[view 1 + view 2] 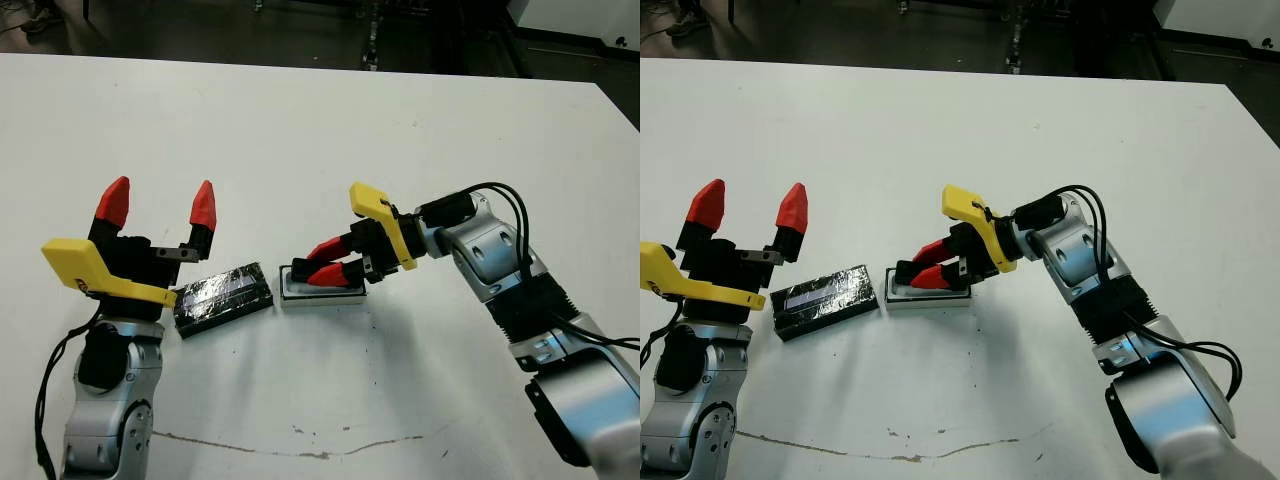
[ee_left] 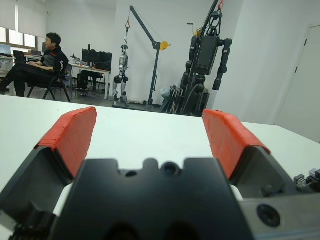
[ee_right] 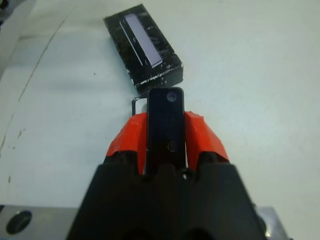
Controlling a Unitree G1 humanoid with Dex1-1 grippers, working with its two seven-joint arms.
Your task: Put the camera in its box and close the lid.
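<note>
The camera (image 3: 166, 125), a slim black bar, is clamped between the red fingers of my right gripper (image 1: 314, 265), which is shut on it. Its free end (image 1: 299, 270) hangs just over the left part of the box (image 1: 324, 297), a small white tray at the table's middle. I cannot tell whether the camera touches the box. The lid (image 1: 222, 297), glossy black with a pale streak, lies flat just left of the box. My left gripper (image 1: 160, 203) stands open above the table, left of the lid, fingers pointing forward and slightly up and holding nothing.
A thin dark crack line (image 1: 300, 452) runs across the table near the front. The table's far edge (image 1: 300, 65) meets a dark floor. Beyond the table, a seated person (image 2: 40, 60) and parked robots on stands (image 2: 205, 55) show in the left wrist view.
</note>
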